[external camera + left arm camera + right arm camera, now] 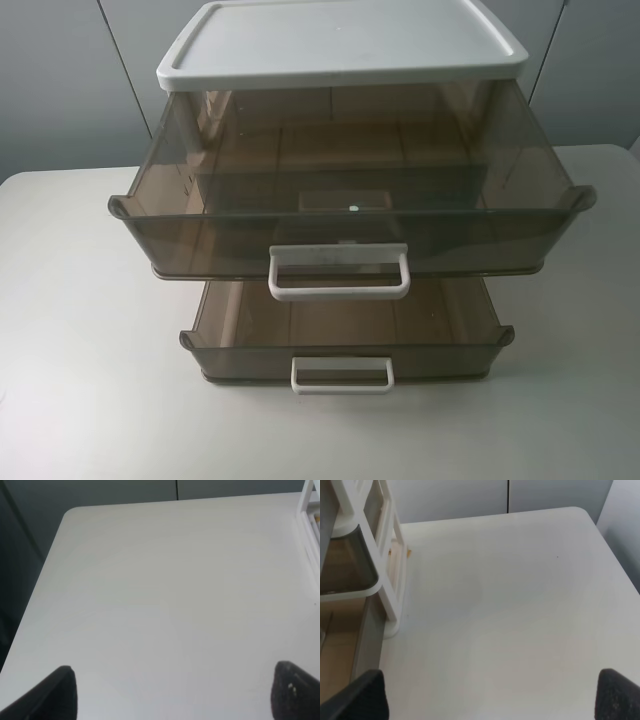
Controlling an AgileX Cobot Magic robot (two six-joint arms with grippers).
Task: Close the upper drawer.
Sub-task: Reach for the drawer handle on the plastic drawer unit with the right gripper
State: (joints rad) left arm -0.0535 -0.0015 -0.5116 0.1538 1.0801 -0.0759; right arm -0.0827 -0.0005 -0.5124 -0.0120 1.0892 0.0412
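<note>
The upper drawer (pixel 340 215) is the tall smoky-brown drawer under the white lid (pixel 340 40). It is pulled far out toward the front, and its wide white loop handle (pixel 338 272) faces me. It looks empty. Neither gripper shows in the exterior high view. My left gripper (pixel 175 695) is open over bare table left of the cabinet, with only its dark fingertips (pixel 55 695) showing. My right gripper (pixel 490 697) is open over bare table right of the cabinet, next to the white frame (pixel 390 565) and a brown drawer wall (pixel 350 560).
A shallower brown drawer (pixel 345 345) with a narrower white handle (pixel 341 374) is also pulled out below the upper one. The cabinet stands on a white table (pixel 80 350). The cabinet's white frame edge (pixel 310 510) shows in the left wrist view.
</note>
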